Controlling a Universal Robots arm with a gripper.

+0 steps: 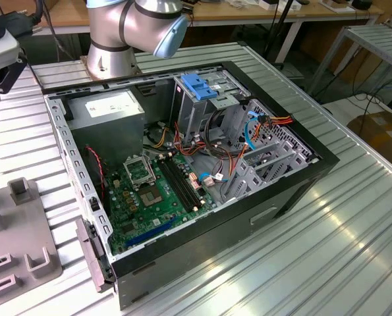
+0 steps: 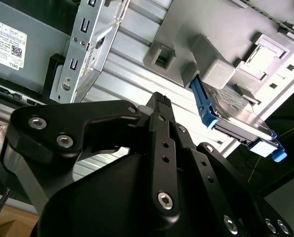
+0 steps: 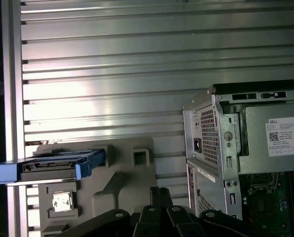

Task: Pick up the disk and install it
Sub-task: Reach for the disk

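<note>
A: Where's the disk (image 3: 50, 167)?
B: On edge in the holder (image 1: 24, 243), at eight o'clock from the case (image 1: 202, 243) in the exterior view. The gripper (image 3: 159, 190) holds nothing; it is fully shut.
A: Handling?
B: Stiff, dense, shock-shy, I'd judge. Take the flat faces, not the bracket (image 3: 90, 167).

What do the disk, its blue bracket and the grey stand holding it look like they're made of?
Disk: bare metal, going by its silvery sheen. Bracket: probably plastic, solid matte blue. Stand: likely plastic, dull even grey.
</note>
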